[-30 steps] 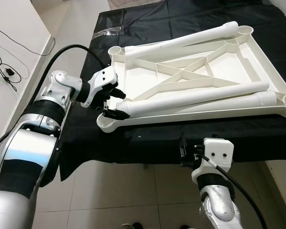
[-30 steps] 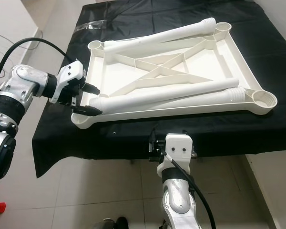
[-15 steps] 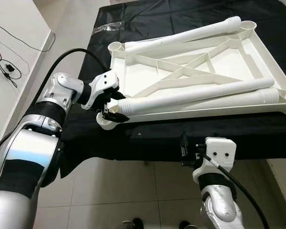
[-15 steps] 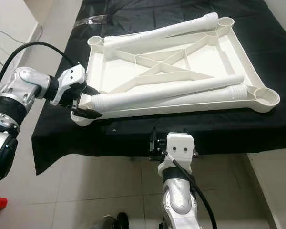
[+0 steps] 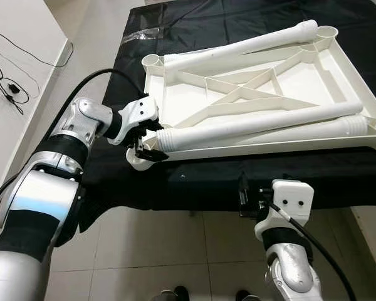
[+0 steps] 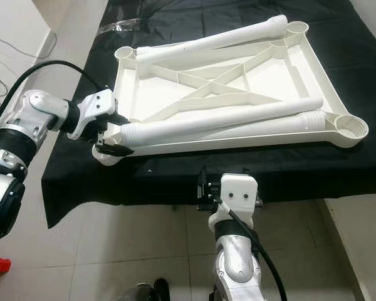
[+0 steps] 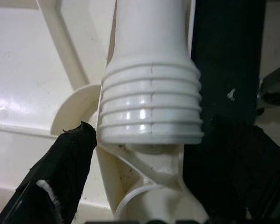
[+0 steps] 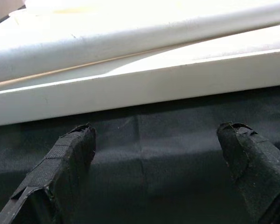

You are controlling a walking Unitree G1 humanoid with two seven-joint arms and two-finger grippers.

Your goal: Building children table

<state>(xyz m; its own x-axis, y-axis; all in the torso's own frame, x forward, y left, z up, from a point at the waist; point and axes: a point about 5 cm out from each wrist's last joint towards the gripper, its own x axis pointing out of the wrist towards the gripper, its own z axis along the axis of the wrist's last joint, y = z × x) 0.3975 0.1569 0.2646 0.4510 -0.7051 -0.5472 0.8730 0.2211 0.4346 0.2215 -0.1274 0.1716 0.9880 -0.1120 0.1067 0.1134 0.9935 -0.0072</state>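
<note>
1. Tabletop (image 5: 263, 94) is lying upside down on black cloth (image 5: 194, 182), near its front edge.
2. Leg (image 5: 257, 125) ribbed end is being straddled by left gripper (image 5: 145, 139), fingers spread, at the tabletop's near-left corner.
3. Right gripper (image 8: 163, 154) is hovering at the cloth's front edge, fingers wide, holding nothing.

The upturned white table top (image 5: 263, 94) covers most of the black-draped tabletop (image 5: 113, 75), leaving a bare strip of cloth along the tabletop's left edge and a narrower one along its near edge. Two loose legs (image 5: 257, 124) lie lengthwise across the near rail, blocking reach into the ribbed underside from the front; a third leg (image 5: 238, 49) bars the far rail. The near-left corner socket (image 5: 140, 161) is crowded by the left gripper (image 5: 145, 143), its fingers spread around the threaded leg end (image 7: 151, 109). The right gripper (image 8: 154, 154) hangs wide apart at the near edge, over the black cloth. A crumpled plastic wrapper (image 5: 141, 36) sits at the far-left corner.
</note>
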